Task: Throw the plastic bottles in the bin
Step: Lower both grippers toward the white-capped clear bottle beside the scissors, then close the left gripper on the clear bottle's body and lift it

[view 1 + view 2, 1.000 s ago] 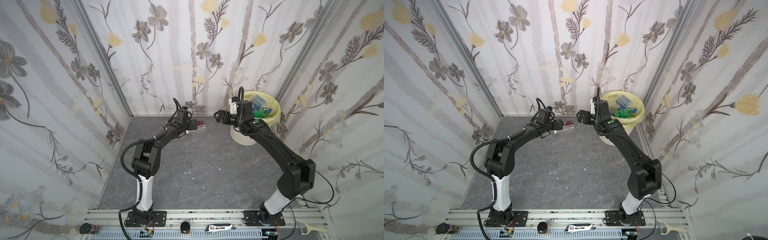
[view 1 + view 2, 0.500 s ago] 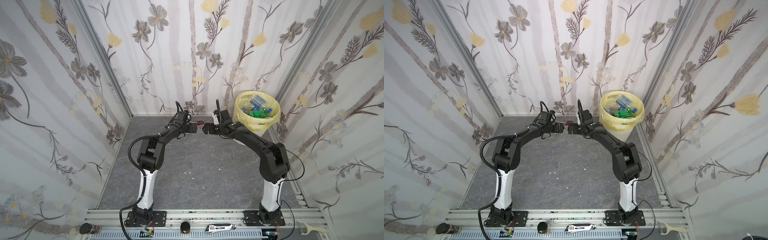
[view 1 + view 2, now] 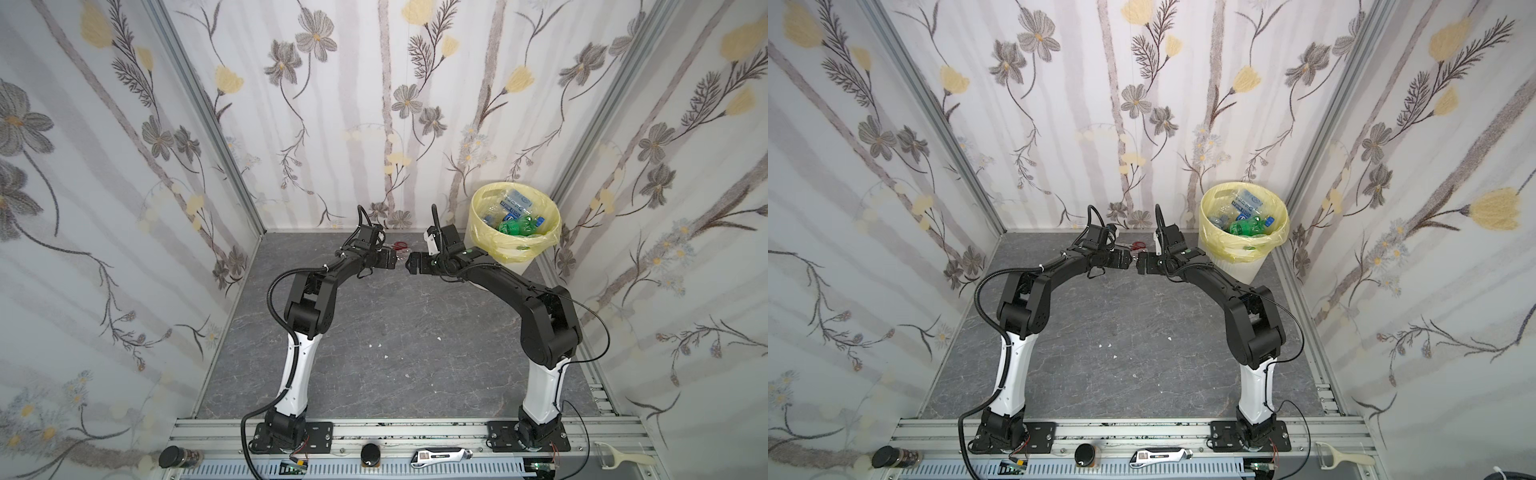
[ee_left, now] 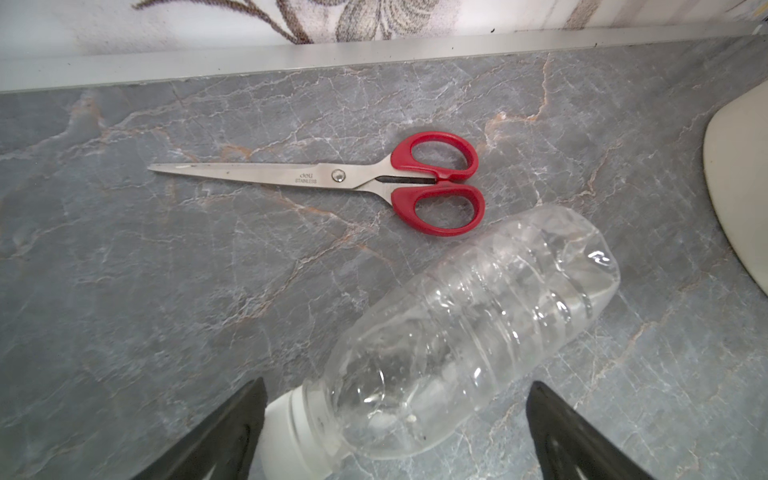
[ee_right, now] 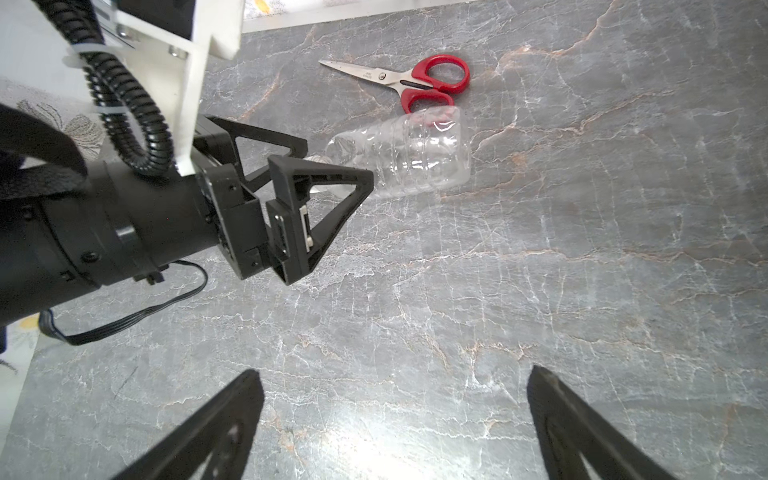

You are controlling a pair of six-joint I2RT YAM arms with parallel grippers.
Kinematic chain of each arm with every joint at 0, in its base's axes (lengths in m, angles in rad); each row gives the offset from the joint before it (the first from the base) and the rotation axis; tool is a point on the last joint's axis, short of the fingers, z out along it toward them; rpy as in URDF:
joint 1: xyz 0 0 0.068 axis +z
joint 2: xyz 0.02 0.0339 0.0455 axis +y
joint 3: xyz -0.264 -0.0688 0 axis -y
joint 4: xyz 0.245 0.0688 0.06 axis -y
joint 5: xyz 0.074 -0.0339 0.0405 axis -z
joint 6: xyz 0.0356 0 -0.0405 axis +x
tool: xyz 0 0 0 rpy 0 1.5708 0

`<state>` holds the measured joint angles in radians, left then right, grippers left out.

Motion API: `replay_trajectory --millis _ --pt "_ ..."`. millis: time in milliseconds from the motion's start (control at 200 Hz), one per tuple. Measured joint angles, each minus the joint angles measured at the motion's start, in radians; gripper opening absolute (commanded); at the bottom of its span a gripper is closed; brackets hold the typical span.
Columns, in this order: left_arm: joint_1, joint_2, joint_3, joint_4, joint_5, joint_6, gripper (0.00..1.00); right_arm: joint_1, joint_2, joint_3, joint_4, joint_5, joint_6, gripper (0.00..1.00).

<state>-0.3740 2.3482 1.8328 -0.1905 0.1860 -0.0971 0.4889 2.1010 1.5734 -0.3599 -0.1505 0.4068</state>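
A clear plastic bottle [image 4: 465, 332] with a white cap lies on its side on the grey floor by the back wall, also in the right wrist view [image 5: 407, 153]. My left gripper [image 4: 397, 384] is open, its fingers either side of the bottle's cap end without pressing it. It shows in both top views [image 3: 392, 262] [image 3: 1128, 259]. My right gripper [image 5: 393, 372] is open and empty over bare floor, facing the left gripper [image 5: 334, 162] closely [image 3: 409, 265]. The bin [image 3: 515, 249], lined with a yellow bag, stands at the back right and holds several plastic bottles [image 3: 513, 214].
Red-handled scissors [image 4: 332, 176] lie just beyond the bottle, near the back wall's metal edge [image 4: 374, 54]. The bin's white base [image 4: 739, 174] is close to the bottle's bottom end. A jar [image 3: 178, 457], a knife [image 3: 440, 456] and a peeler [image 3: 623, 459] sit on the front rail.
My right gripper has swung from up beside the bin down and left, still well above the floor, and now faces the left gripper. The left gripper has crept slightly towards the front.
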Motion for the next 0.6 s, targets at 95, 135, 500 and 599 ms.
replay_trajectory --millis 95,135,500,599 --pt "-0.005 0.004 -0.003 0.000 0.000 -0.002 1.00 -0.005 -0.001 -0.001 0.000 -0.004 0.000 1.00" --pt "-0.010 0.004 -0.010 0.001 0.000 -0.006 1.00 -0.007 -0.001 -0.001 0.001 -0.004 0.001 1.00" --pt "-0.074 -0.018 -0.077 -0.007 -0.007 -0.009 0.99 -0.020 -0.032 -0.032 0.010 -0.019 0.005 1.00" --pt "-0.075 -0.017 -0.066 -0.008 -0.016 -0.013 0.99 -0.031 -0.050 -0.055 0.016 -0.024 0.011 1.00"
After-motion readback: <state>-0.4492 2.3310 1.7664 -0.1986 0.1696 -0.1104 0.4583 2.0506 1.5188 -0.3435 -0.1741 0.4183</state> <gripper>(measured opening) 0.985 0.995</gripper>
